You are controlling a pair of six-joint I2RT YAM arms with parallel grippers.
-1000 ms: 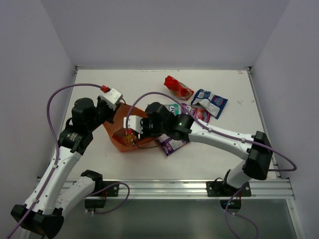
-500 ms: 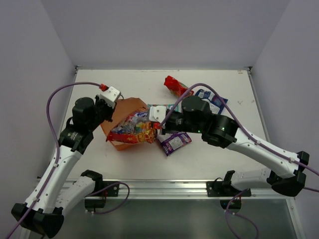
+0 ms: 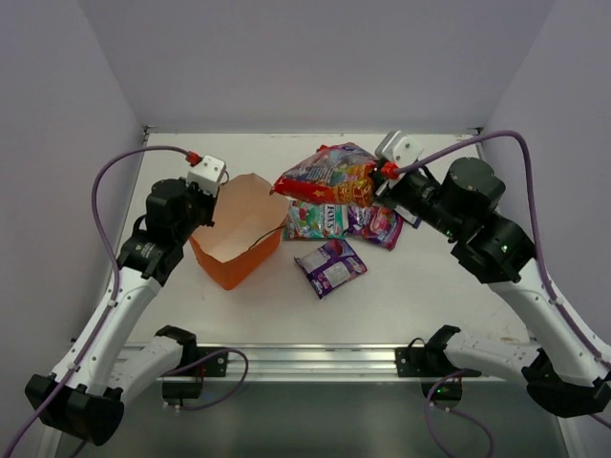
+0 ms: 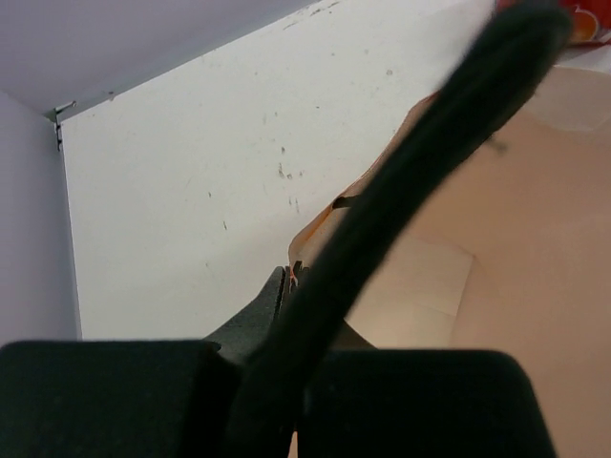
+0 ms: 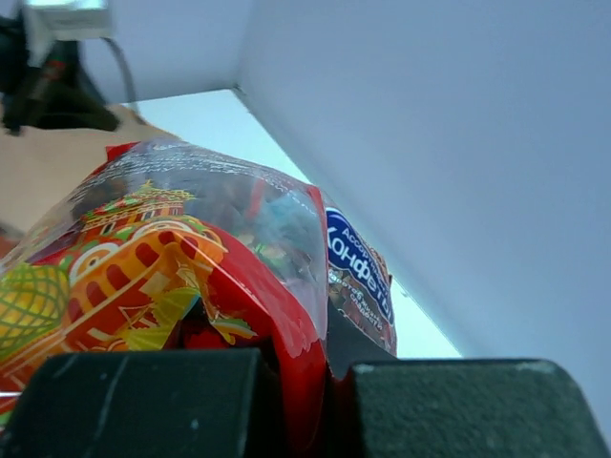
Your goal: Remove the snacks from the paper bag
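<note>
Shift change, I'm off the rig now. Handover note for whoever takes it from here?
The left hand is shut on the rim of the paper bag, which stands open on the table.
The right hand is shut on the red packet, held in the air clear of the bag.
Out on the table: green-and-white packet, magenta packet, purple packet.
Done: from above, no packet shows inside the bag.
Left: set the red packet down, then let go of the bag.

Right hand (image 3: 379, 177) has come out of the paper bag (image 3: 229, 262) with a red packet (image 3: 325, 176) pinched, and is now raised over the loose packets (image 3: 318, 219). The bag was open a second ago; it still stands mouth-up, with the left hand (image 3: 212, 198) on its rim.
</note>
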